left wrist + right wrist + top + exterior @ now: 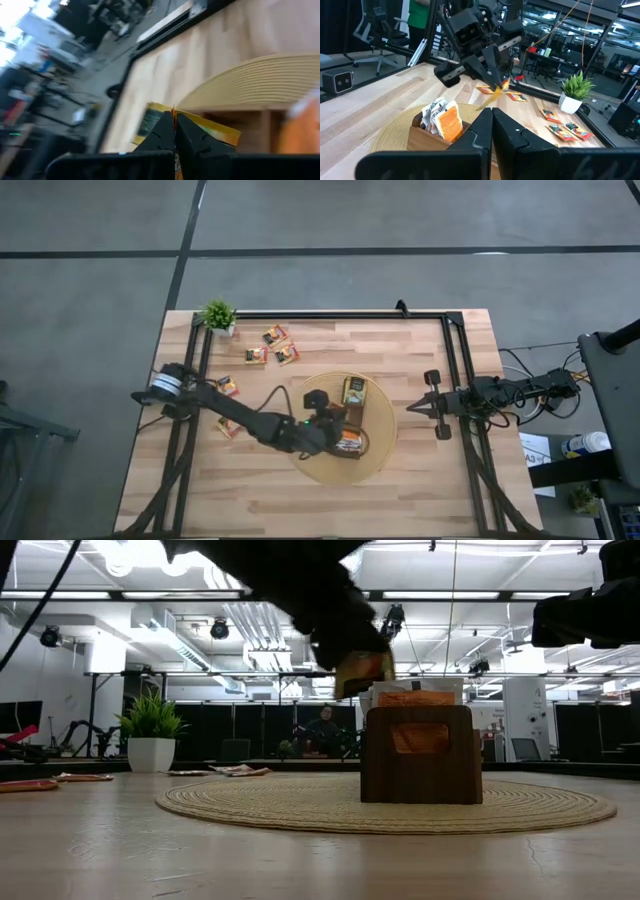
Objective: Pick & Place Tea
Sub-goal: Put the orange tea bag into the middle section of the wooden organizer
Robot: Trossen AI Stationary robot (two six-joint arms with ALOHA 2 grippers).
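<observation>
Above the round mat (372, 455), the left hand (362, 668) is gripping a yellow sachet (364, 667) with its fingers pinched tight, hovering just over the brown box (421, 753). By the look of it, the carry is ending and the drop is beginning: the next move is calling for lowering the sachet into the box's open top, then letting go. Sachets are already standing inside the box, an orange one (450, 121) showing. More sachets (273, 346) are lying on the counter (420, 490) near the plant (218, 315). The right hand (416, 408) is waiting clamped empty beside the mat.
</observation>
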